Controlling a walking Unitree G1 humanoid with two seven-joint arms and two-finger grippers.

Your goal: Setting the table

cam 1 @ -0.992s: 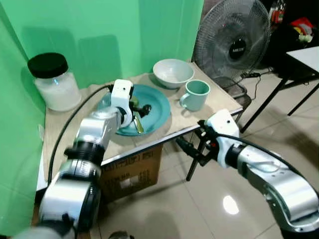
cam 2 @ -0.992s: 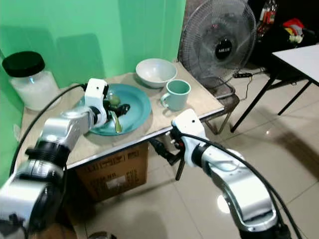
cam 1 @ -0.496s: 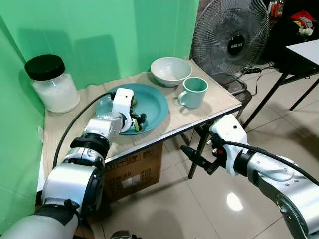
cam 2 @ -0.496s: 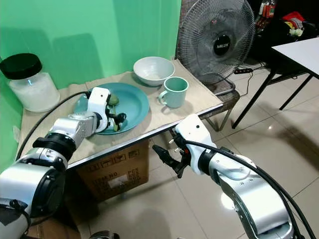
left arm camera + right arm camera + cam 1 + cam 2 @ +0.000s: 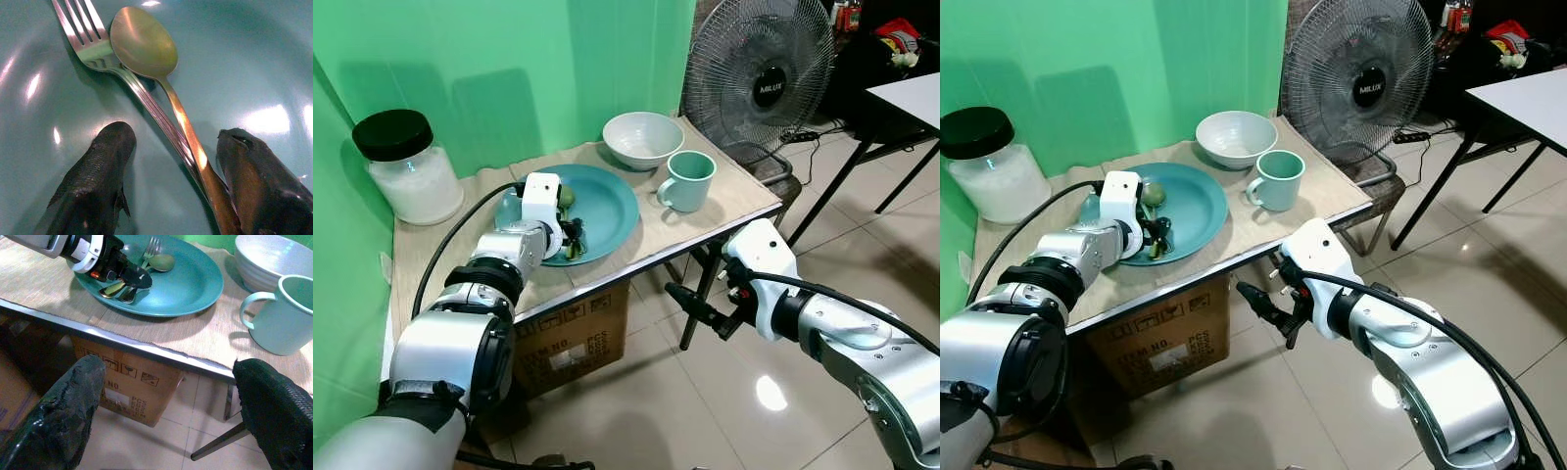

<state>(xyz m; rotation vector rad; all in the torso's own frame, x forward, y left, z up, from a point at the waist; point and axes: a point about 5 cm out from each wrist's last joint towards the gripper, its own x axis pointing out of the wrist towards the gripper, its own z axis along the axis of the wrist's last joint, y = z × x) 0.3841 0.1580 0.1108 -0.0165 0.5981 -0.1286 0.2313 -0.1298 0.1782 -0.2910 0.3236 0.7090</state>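
A teal plate (image 5: pixel 612 201) lies mid-table on a beige mat. A fork (image 5: pixel 83 29) and a spoon (image 5: pixel 142 41) rest side by side on it. Their handles run back between the black fingers (image 5: pixel 93 181) of my left gripper (image 5: pixel 573 237). That gripper sits low over the plate's near left part and is open, its fingers apart on either side of the handles. A white bowl (image 5: pixel 643 139) and a teal mug (image 5: pixel 690 181) stand just right of the plate. My right gripper (image 5: pixel 690 308) hangs beyond the table's front edge, open, with nothing in it.
A big jar (image 5: pixel 406 166) with a black lid stands at the table's back left. A fan (image 5: pixel 759 73) is close behind the right corner. A cardboard box (image 5: pixel 573 338) sits under the table, and a white table (image 5: pixel 911 93) is at far right. Tiled floor lies in front.
The left gripper has come down onto the plate. The spoon that hung tilted in its fingers now lies flat beside the fork. The right gripper has stayed at about the same height beyond the table edge.
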